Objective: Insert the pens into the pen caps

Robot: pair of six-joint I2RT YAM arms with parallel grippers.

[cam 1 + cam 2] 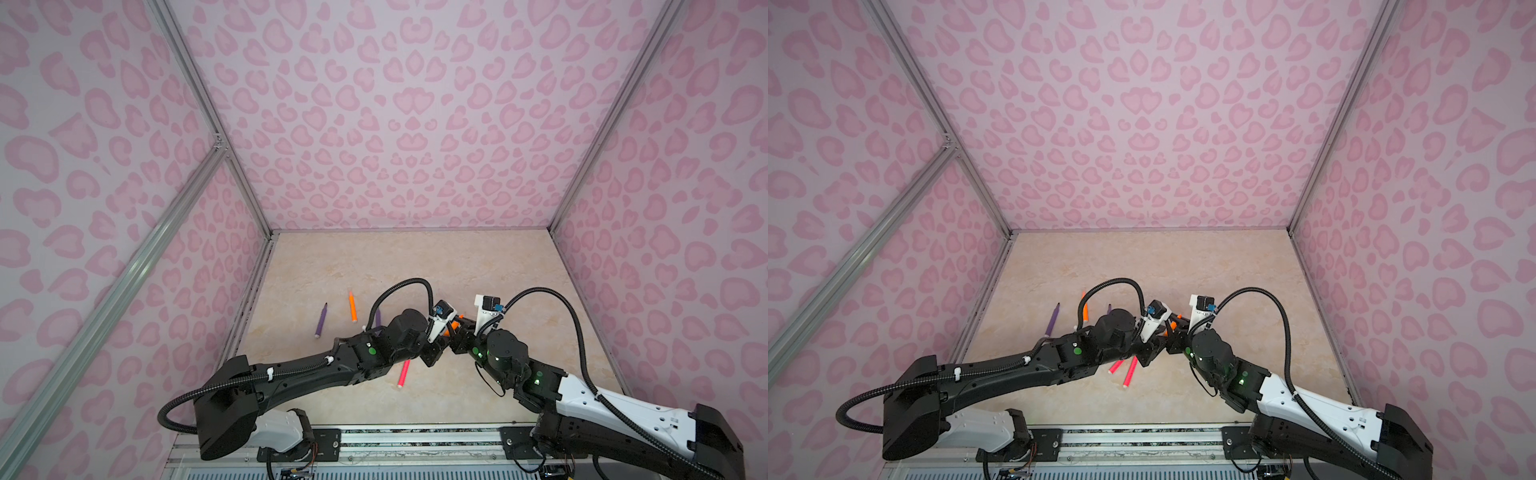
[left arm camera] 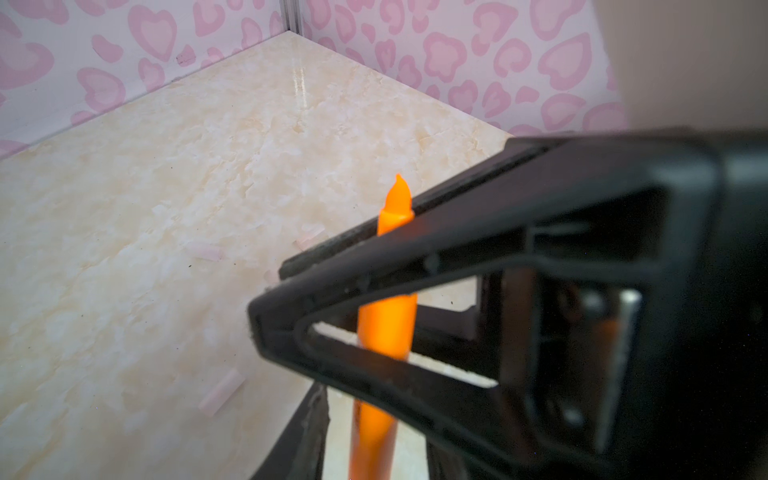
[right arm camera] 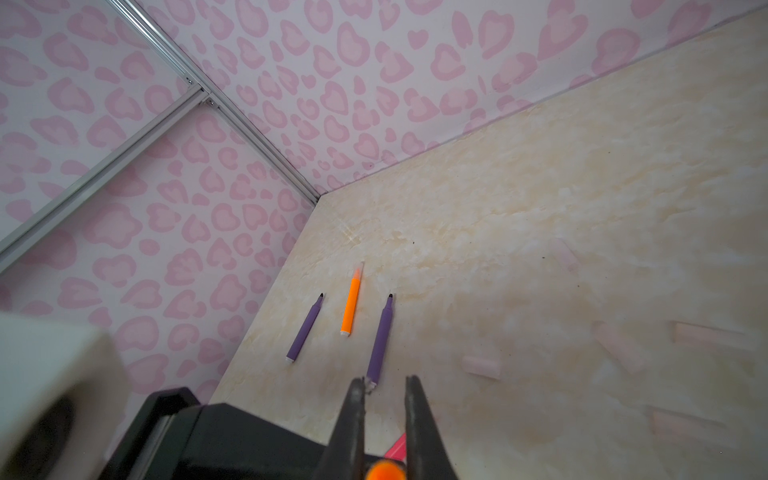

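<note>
Logging the grip: the right gripper [image 3: 384, 386] has its jaws closed on one orange pen [image 2: 388, 320], held clear of the counter [image 1: 415, 266] where the two arms meet near its middle. You see the pen's tip end low between the right jaws in the right wrist view. In the left wrist view its bare tapered tip pokes out past them. The left gripper [image 2: 374, 440] straddles the same barrel. Its jaws look narrow but not clamped, as slivers of counter show on either side of the pen.

Elsewhere, a purple pen [image 3: 303, 328], a second orange pen [image 3: 351, 305] and another purple pen [image 3: 380, 336] lie side by side without touching, left of centre in both top views. Two pink-red pens [image 1: 1130, 372] lie nearer the front, partly under the left arm. The pen caps [image 3: 482, 365] lie loose on open counter, well apart from the lying pens. They are faint, and you cannot tell whether the second orange pen already wears one.

Handling, as judged:
- **Pens:** They look light, stiff and smooth. A round barrel can swivel or slide in the jaws under an end push, so hold it close behind the tip to keep the lever short.
- **Caps:** They look very light, thin-walled and slick, and will likely skate on the glossy counter. Pinch one across its closed half with gentle pressure, and leave the mouth free.
</note>
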